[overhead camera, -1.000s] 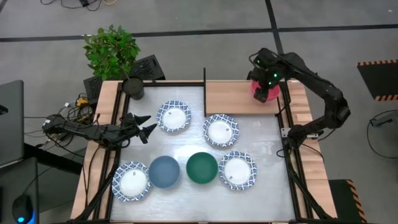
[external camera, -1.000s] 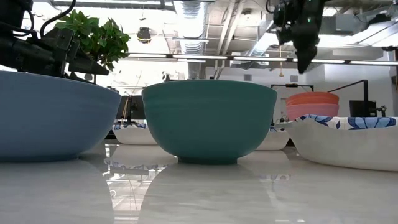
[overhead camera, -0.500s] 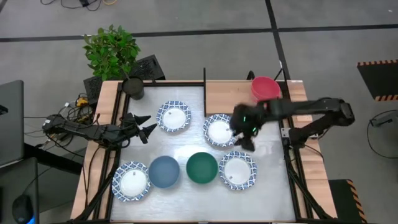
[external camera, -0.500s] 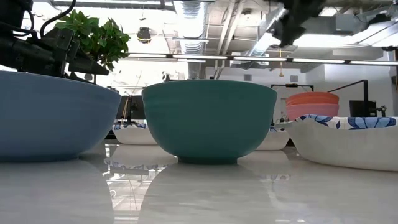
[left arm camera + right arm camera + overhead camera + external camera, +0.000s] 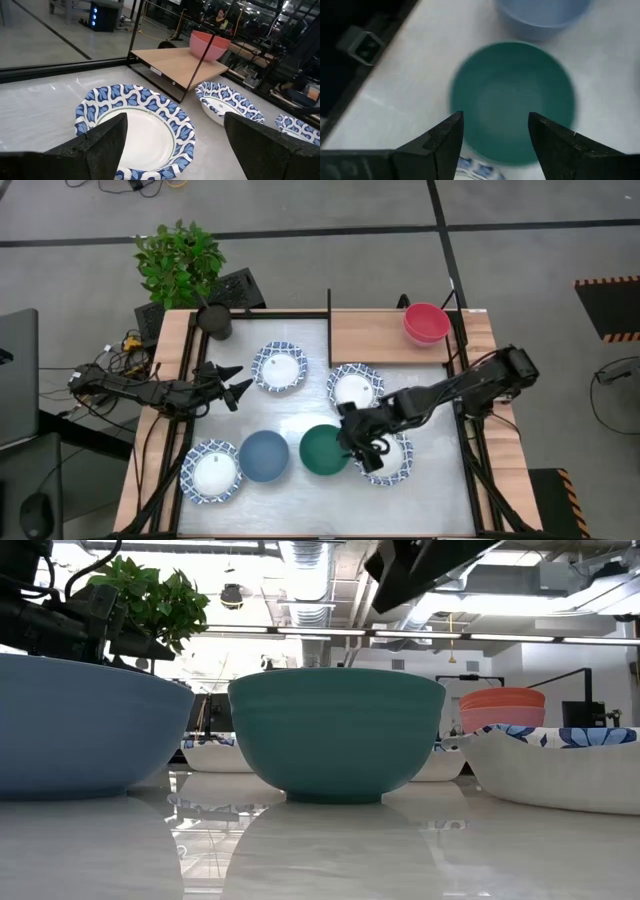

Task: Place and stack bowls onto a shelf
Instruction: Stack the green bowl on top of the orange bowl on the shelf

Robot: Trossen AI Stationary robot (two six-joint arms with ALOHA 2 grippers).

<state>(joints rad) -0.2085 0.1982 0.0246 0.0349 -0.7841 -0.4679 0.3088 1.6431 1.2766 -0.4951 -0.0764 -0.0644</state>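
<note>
The green bowl stands on its base on the white tabletop, beside the blue bowl. My right gripper hovers open above the green bowl's right rim, touching nothing. Several white, blue-patterned bowls sit on the table; the arm partly covers another. A red bowl nested in a pink one sits on the wooden shelf. My left gripper waits open at the table's left side.
A plant in a dark pot stands at the far left corner. Thin black posts frame the shelf. Bare tabletop lies along the near edge and between the bowls' two rows.
My right gripper has left the red-and-pink stack on the shelf and swung across the table toward its near edge and left, ending above the green bowl. The stack has stayed on the shelf.
</note>
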